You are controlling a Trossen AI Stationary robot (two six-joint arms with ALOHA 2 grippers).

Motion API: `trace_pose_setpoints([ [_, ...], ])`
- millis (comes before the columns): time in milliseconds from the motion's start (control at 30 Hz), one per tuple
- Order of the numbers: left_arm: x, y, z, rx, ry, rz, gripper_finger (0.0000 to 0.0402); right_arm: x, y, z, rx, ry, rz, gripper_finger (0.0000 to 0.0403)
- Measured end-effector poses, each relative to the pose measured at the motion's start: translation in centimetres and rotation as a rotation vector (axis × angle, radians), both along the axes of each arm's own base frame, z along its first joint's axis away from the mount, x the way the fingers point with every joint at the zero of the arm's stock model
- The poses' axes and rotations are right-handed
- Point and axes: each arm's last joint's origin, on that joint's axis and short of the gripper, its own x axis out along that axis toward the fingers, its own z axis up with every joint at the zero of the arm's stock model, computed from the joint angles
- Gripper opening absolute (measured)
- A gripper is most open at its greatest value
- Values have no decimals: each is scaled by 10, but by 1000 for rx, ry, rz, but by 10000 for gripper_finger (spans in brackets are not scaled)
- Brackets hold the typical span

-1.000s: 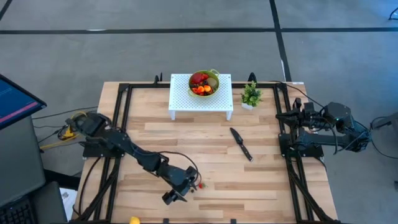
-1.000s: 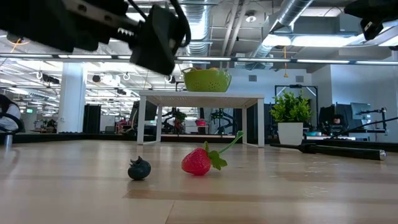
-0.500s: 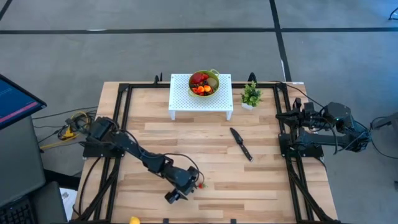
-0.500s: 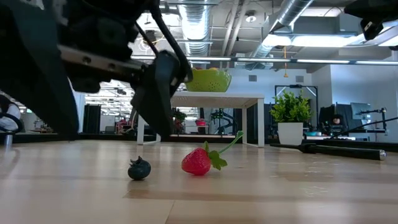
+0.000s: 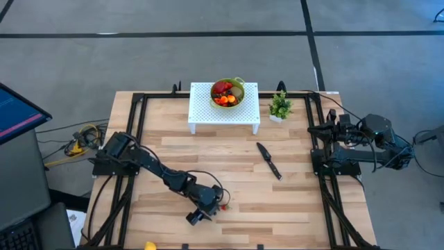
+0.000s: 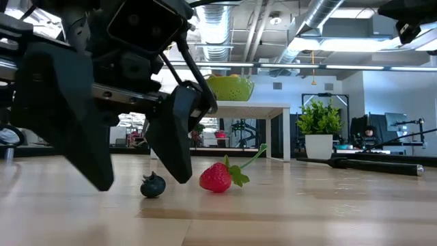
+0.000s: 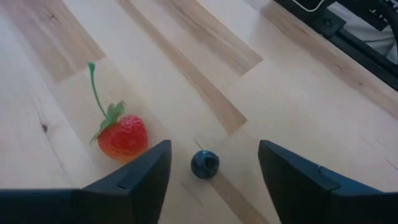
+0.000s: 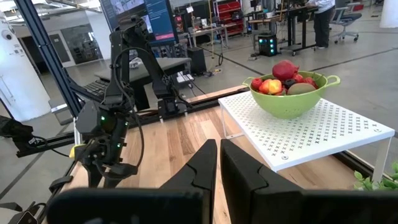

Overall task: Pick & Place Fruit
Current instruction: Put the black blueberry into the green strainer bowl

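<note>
A dark blueberry (image 7: 204,164) and a red strawberry (image 7: 122,136) with a green stem lie on the wooden table near its front edge. My left gripper (image 7: 212,149) is open and slants down over the blueberry (image 6: 153,185). One finger stands on each side of the berry, and neither touches it. The strawberry (image 6: 217,178) lies just outside one finger. More fruit fills a green bowl (image 5: 227,92) on a white stand (image 5: 223,111) at the far edge. My right gripper (image 8: 219,149) is shut and waits at the table's right edge.
A black knife (image 5: 269,160) lies right of the table's middle. A small potted plant (image 5: 279,106) stands beside the stand. A yellow thing (image 5: 149,245) shows at the near edge. Black frame rails run along the table's left and right sides.
My left gripper has come down toward the table and a little toward the blueberry. Its fingers now reach down on both sides of the berry. The blueberry and the strawberry have stayed where they were.
</note>
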Motion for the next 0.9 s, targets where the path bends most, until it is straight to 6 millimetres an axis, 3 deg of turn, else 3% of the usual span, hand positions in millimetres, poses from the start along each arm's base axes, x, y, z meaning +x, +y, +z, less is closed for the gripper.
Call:
trace_pose_setpoints([
  [400,1,6,-2,-11,12,29,140,0,0,0,0,0,0,17],
  [900,-10,18,-15,-118,-7,104,127,0,0,0,0,-1,0,17],
])
